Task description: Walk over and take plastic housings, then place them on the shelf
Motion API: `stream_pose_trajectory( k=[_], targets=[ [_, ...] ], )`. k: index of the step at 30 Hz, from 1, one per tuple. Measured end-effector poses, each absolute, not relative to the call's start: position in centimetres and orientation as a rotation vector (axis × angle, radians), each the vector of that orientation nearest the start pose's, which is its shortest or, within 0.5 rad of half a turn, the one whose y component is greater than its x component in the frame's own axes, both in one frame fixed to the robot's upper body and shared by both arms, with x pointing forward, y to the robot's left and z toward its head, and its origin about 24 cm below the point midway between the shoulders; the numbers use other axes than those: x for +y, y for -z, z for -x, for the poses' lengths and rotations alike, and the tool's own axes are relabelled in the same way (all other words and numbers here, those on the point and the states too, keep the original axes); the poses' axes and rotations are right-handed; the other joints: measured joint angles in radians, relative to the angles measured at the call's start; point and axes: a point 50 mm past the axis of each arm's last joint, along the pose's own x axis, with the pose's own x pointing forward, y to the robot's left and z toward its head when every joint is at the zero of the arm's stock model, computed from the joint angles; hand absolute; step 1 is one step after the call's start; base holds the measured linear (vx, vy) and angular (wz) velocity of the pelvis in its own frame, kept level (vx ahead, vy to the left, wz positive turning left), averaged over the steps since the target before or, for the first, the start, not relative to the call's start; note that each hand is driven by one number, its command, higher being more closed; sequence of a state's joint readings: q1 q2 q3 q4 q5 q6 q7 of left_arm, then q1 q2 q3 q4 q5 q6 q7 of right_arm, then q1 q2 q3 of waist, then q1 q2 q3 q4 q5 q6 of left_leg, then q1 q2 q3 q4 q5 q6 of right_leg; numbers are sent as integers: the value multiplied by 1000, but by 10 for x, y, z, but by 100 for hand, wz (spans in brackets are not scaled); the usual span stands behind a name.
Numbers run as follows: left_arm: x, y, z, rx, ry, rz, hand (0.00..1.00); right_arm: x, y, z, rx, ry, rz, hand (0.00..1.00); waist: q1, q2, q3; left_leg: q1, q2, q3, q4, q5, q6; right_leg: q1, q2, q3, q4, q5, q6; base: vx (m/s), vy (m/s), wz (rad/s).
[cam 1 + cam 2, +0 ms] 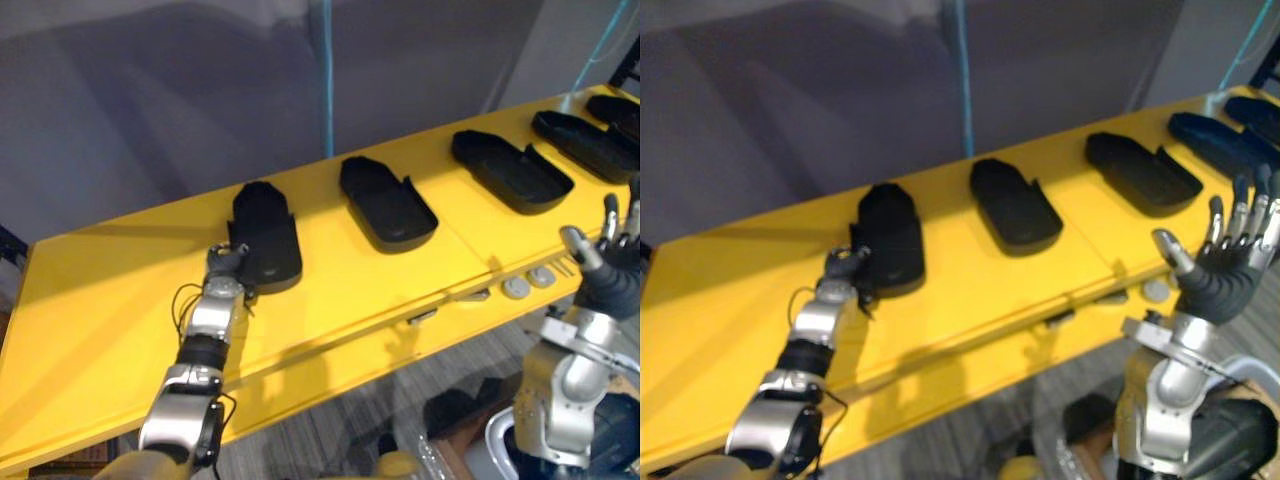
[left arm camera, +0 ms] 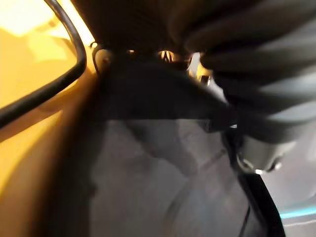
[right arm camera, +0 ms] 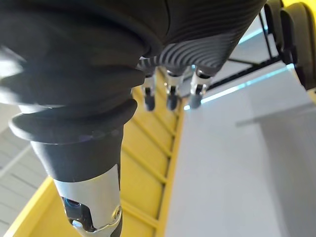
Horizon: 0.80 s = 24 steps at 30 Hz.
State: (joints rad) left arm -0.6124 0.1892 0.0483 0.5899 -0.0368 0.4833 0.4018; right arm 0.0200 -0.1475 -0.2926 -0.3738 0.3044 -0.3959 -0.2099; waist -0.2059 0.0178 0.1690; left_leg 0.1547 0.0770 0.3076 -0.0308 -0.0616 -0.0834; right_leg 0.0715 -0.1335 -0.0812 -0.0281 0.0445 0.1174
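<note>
Black plastic housing lies flat on yellow shelf, its near end against left hand, grip not discernible; best draw straight back without dragging it, while right hand, fingers spread, idles well aside.

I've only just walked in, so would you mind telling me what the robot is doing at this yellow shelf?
The robot stands at a yellow shelf where black plastic housings lie in a row, apart from one another. Its left hand is at the near end of the leftmost housing; whether the fingers grip it cannot be seen. Its right hand is raised by the shelf's front edge, fingers straight and spread, holding nothing.
</note>
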Motion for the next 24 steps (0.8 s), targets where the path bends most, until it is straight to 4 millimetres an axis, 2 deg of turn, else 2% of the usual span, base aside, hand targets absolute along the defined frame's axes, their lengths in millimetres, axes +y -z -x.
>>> stream_pose_trajectory(
  k=[15, 19, 24],
  targets=[
    [201, -63, -353, 341, -480, -75, 0, -238, -164, -208, -795, 356, -151, 0, 1, -5, 7, 1, 0, -3, 3, 2, 1, -2, 1, -1, 0, 0, 0, 0, 0, 0],
    [214, -69, -349, 299, -505, -45, 0, -237, -167, -209, -803, 327, -141, 0, 0, 7, 19, 2, 1, 0, 4, 2, 1, -2, 0, 0, 0, 0, 0, 0, 0, 0],
    [232, -91, -346, 176, -547, -19, 0, -236, -168, -209, -809, 295, -133, 0, 5, 20, 35, 2, 3, 0, 6, 2, 1, -1, 1, 0, 0, 0, 0, 0, 0, 0]
  ],
)
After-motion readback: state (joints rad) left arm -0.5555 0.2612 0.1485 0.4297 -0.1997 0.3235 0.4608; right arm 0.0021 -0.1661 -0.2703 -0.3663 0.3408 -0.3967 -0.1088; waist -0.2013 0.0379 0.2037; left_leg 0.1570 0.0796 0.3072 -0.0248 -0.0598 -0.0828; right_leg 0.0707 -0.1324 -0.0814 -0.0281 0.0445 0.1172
